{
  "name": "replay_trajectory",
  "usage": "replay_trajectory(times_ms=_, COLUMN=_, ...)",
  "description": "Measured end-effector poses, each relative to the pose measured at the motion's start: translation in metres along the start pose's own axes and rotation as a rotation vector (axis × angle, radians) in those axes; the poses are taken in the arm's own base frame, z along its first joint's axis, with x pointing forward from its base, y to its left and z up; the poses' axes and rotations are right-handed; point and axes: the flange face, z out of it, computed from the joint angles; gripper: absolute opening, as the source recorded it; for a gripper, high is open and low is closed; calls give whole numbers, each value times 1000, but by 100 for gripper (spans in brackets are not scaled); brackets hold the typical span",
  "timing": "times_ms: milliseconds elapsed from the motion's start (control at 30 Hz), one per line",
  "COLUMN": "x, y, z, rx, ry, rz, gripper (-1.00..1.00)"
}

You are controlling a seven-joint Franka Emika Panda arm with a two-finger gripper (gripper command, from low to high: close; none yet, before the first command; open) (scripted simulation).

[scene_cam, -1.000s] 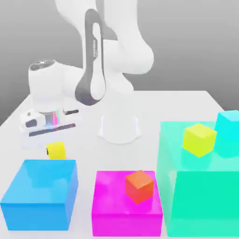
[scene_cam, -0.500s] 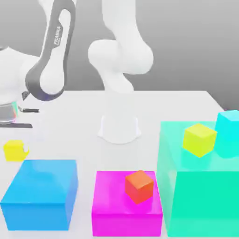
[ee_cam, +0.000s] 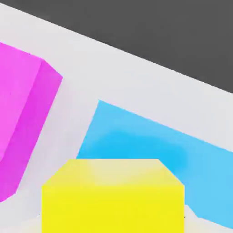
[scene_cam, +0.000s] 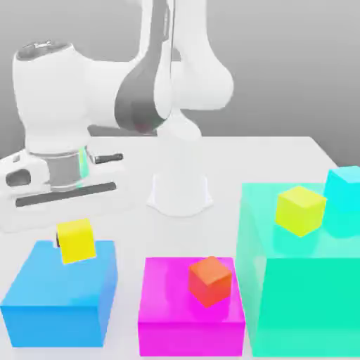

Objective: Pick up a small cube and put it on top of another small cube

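Yellow cube [scene_cam: 76,241] aloft, swung in over the blue block [scene_cam: 62,294]

Half a second ago it hung beyond the blue block's edge, towards the exterior view's left; now the gripper [scene_cam: 76,238], clenched on it, has carried it above the block's far part, which looks like progress towards a stacking spot. The cube is plain warm yellow, slightly tilted, its edges crisp. Farther out, the orange-red cube [scene_cam: 209,282] sits on the magenta block [scene_cam: 191,303], and the lemon-yellow cube [scene_cam: 300,211] on the green one [scene_cam: 309,302] (either could be the base; I can't tell which).
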Motion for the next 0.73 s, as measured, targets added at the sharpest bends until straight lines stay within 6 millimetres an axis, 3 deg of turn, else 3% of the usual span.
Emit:
replay_trajectory(times_ms=200, x=-9, y=-81, z=-18, rx=-2, ry=-12, rz=-216, gripper=-100)
replay_trajectory(times_ms=367, x=-32, y=-152, z=-31, rx=-7, ry=-24, rz=-416, gripper=-100)
replay_trajectory(times_ms=433, x=-45, y=-170, z=-18, rx=-13, ry=-33, rz=-487, gripper=-100)
replay_trajectory(times_ms=533, x=-49, y=-174, z=21, rx=-17, ry=-35, rz=-508, gripper=-100)
replay_trajectory(times_ms=567, x=-50, y=-174, z=30, rx=-17, ry=-35, rz=-509, gripper=100)
replay_trajectory(times_ms=733, x=-50, y=-174, z=30, rx=-17, ry=-35, rz=-509, gripper=100)
